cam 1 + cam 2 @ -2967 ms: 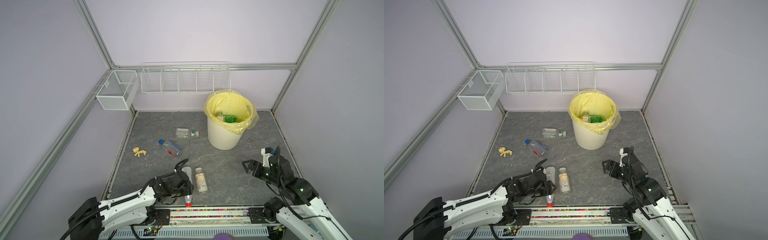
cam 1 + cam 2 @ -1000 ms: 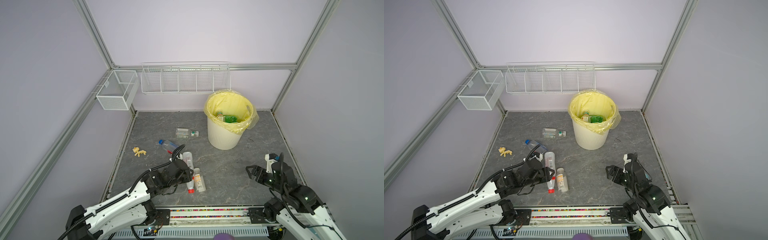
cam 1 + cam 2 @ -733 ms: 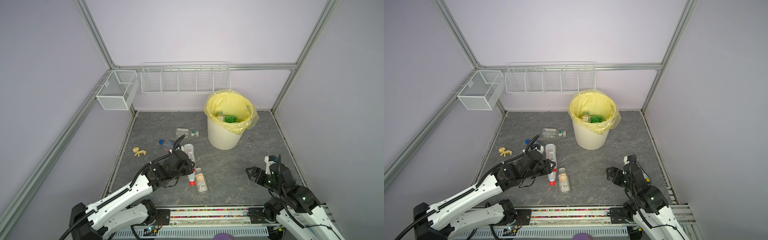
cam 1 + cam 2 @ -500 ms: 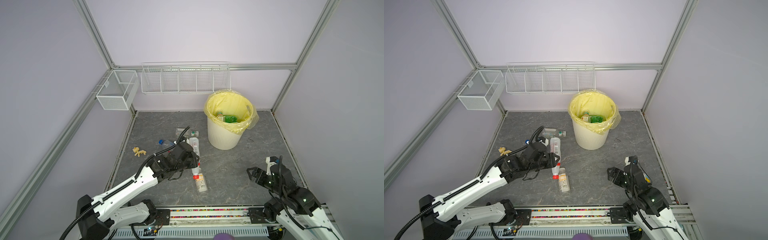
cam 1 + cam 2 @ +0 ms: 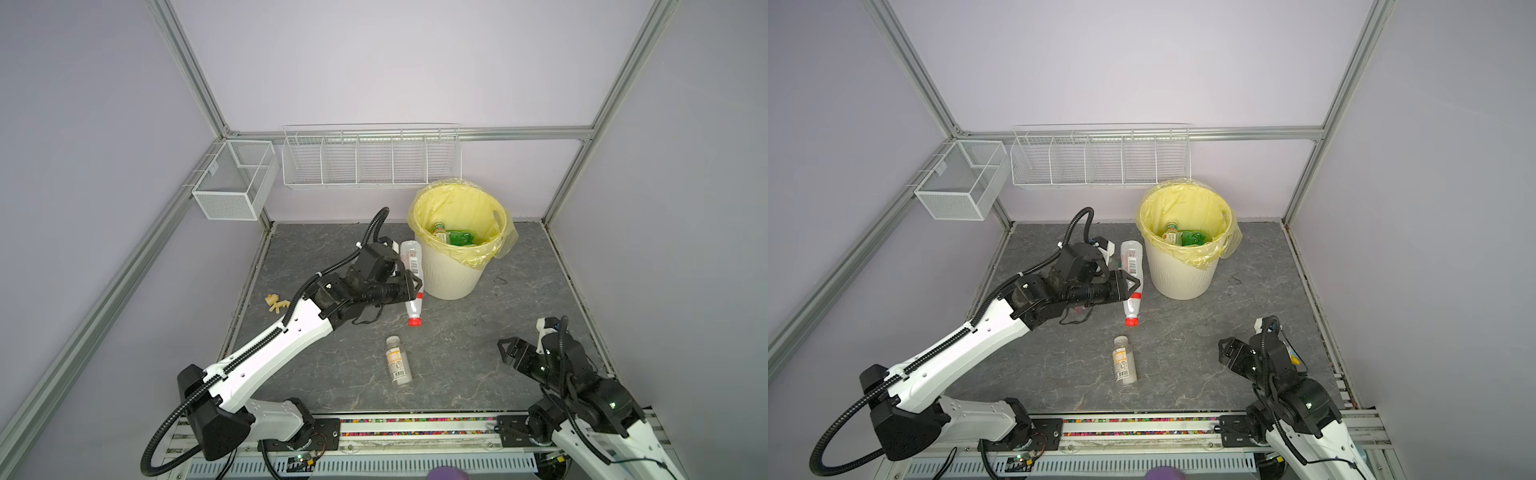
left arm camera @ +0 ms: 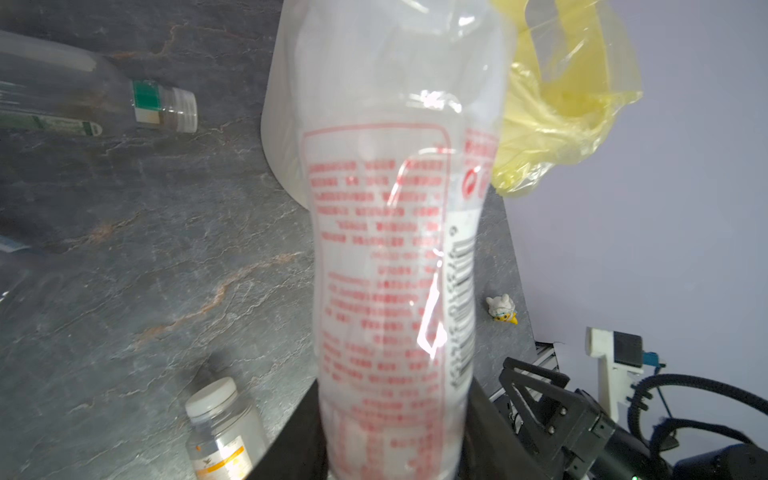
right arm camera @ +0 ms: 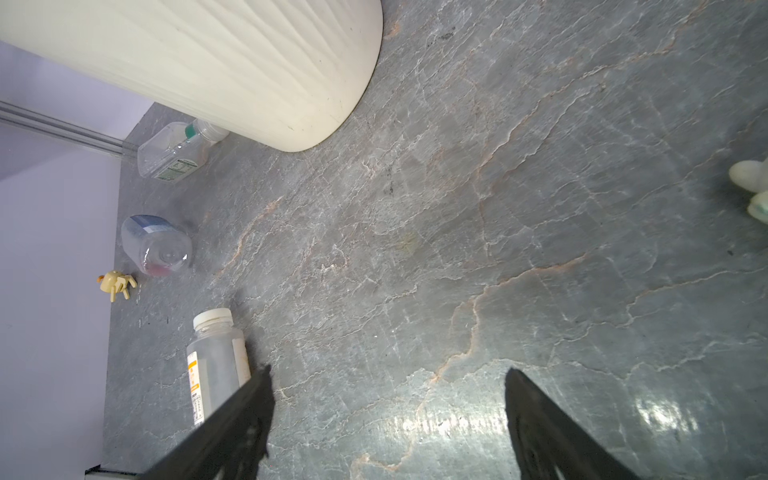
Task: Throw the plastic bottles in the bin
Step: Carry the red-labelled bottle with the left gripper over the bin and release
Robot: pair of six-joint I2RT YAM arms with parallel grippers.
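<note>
The left gripper (image 5: 409,286) is just left of the bin (image 5: 451,274), its jaws clamped on the middle of a red-capped bottle (image 5: 412,259) whose cap points toward the near edge and whose base is close beside the bin's wall. The right gripper (image 5: 508,354) is at the near right, well apart from the bin, jaws wide apart and empty. A white-capped bottle (image 5: 397,361) lies on the bench (image 5: 478,332) near the middle, and more bottles (image 5: 455,237) lie inside the bin.

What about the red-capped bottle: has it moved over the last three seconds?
Yes. The left pincer, shut on the red-capped bottle, has carried it from near the front rail toward the back, now right beside the bin.
</note>
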